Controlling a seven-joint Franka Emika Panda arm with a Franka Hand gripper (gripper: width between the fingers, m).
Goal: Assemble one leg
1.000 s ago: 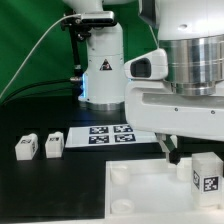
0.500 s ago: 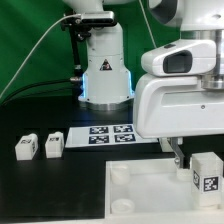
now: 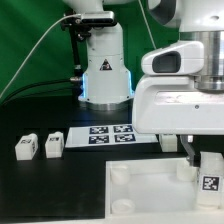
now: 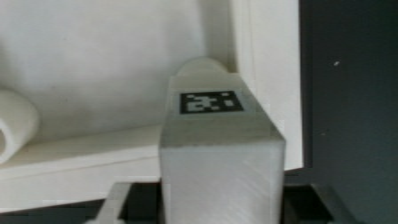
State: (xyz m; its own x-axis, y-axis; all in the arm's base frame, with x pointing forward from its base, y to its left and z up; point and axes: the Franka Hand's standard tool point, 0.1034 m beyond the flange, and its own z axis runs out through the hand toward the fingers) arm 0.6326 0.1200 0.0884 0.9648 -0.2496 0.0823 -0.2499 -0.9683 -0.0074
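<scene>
Leg (image 3: 210, 178) upright on plate (image 3: 150, 197) | jaws astride it, gripping it | marker board (image 3: 103, 133) nearby

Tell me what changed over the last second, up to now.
The hand, now apparently shut on the leg, moved a little toward the exterior view's right, near the white plate. The arm shifted the same way. The grasp is new; no release shows. The two loose legs, the marker board and the plate stayed put.
</scene>
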